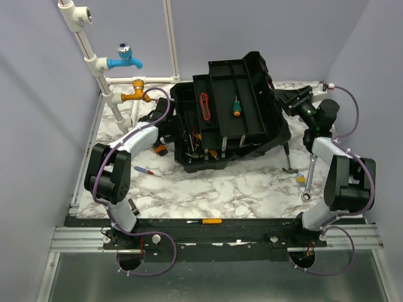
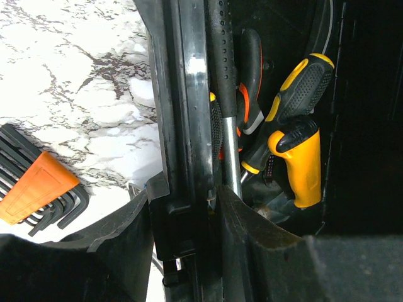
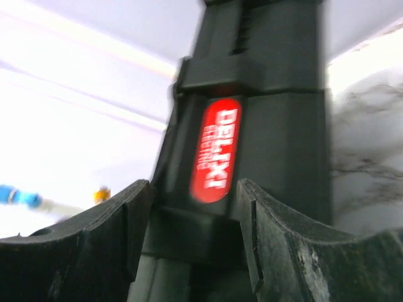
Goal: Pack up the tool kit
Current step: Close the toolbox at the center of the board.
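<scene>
Left arm: it rises from the 7 o'clock corner of the table [image 1: 208, 185] with the elbow bent, and the forearm reaches toward 1 o'clock to the left side of the toolbox [image 1: 269, 133].
Left claw [image 1: 165, 126]: clenched on the toolbox's side wall, with one finger outside and one inside.
Right arm: from the 5 o'clock corner, the forearm reaches toward 11 o'clock to the toolbox's right end.
Right claw [image 1: 288, 98]: its fingers flank a black toolbox part; the view is blurred, so it is unclear whether they pinch it.
Toolbox: at 12 o'clock on the table, open, with the tray [image 1: 230, 94] uppermost.
Top view only: a wrench [image 1: 309, 179] lies at 4 o'clock.
Left wrist only: yellow-black screwdrivers [image 2: 296, 157] and pliers [image 2: 250, 100] are inside the box, and a hex key set [image 2: 34, 185] lies outside it.
Right wrist only: a red label [image 3: 214, 148] sits between the fingers.
</scene>
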`<action>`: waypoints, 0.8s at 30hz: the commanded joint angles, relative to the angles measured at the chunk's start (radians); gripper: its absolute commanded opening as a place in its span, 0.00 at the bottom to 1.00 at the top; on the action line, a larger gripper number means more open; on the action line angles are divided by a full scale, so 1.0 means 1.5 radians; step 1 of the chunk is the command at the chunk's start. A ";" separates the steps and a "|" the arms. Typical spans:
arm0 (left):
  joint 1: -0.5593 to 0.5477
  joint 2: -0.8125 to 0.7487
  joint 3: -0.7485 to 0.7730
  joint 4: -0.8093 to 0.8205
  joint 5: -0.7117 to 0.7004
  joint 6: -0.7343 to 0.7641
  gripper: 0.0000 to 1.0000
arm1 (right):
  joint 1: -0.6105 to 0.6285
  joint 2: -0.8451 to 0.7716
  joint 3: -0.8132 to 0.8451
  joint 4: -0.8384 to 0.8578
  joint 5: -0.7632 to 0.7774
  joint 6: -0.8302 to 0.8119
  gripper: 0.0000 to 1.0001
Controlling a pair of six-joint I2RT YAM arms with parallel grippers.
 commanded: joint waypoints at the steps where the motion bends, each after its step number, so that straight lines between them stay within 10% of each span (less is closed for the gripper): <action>1: -0.075 0.019 0.036 0.125 0.140 0.040 0.31 | 0.154 -0.093 0.066 -0.273 -0.079 -0.194 0.64; 10: -0.075 -0.012 0.009 0.135 0.146 0.035 0.31 | 0.330 -0.093 0.195 -0.536 0.141 -0.362 0.64; 24: -0.072 -0.033 -0.013 0.153 0.155 0.030 0.31 | 0.497 -0.059 0.265 -0.531 0.180 -0.348 0.64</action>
